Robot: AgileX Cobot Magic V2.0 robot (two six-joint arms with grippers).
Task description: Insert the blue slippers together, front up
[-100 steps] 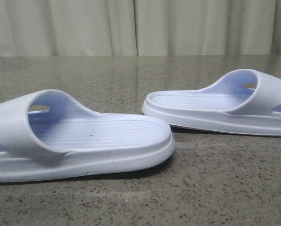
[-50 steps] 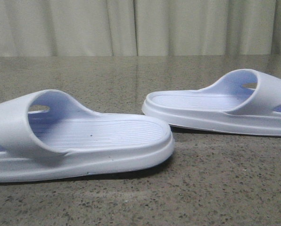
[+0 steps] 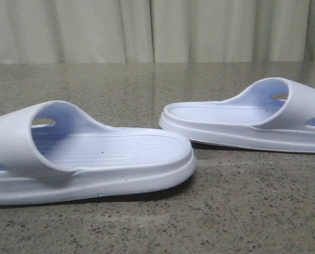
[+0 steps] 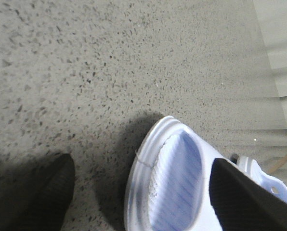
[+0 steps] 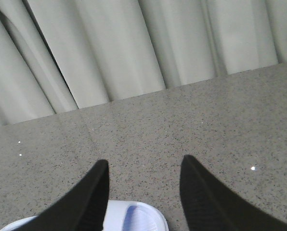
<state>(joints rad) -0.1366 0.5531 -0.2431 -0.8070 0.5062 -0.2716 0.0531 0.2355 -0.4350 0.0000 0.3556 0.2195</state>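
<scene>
Speckled grey-brown stone-pattern desk (image 3: 147,84) with a faintly glossy surface runs to its far edge, where pale cream pleated curtain (image 3: 157,29) hangs full-width behind it under even, soft lighting.

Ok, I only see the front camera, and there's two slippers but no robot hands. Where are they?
Observer: The left gripper hangs open over one blue slipper, not gripping it.
Operator: And the other hand?
Observer: The right gripper is open too, with the end of a pale slipper showing between its fingers.
Operator: Is it squeezing that one?
Observer: No, it holds nothing; bare table shows between the fingertips.
</scene>
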